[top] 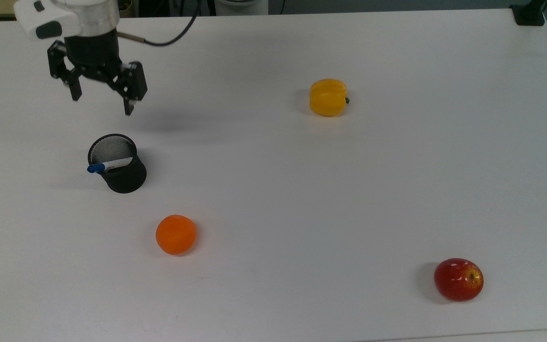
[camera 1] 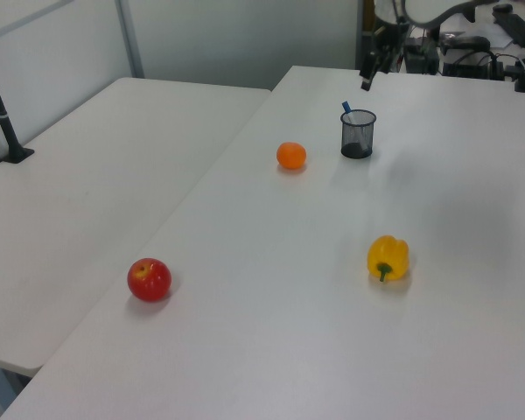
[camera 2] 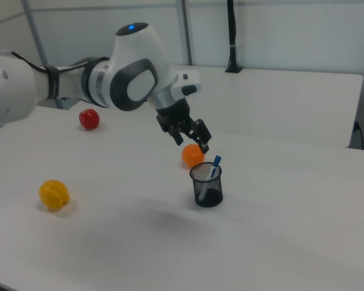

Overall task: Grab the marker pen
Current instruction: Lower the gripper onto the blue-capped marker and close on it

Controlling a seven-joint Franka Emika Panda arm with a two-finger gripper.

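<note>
Top view: a black mesh cup point(top: 117, 164) stands on a white table point(top: 302, 190). The marker pen point(top: 108, 166) leans inside it, its blue cap past the rim toward the top view's left. The gripper point(top: 103, 99) hangs above the cup with its fingers spread wide, empty. An orange point(top: 175, 234) lies near the cup; a yellow pepper point(top: 328, 97) and a red apple point(top: 458, 279) lie well apart from it.

Left view: the marker's blue cap point(camera 1: 346, 107) pokes above the cup point(camera 1: 357, 134), the gripper point(camera 1: 374, 70) beyond it.

Right view: the gripper point(camera 2: 193, 140) hovers above the cup point(camera 2: 207, 184), holding nothing; the marker point(camera 2: 214, 170) stands tilted inside.
</note>
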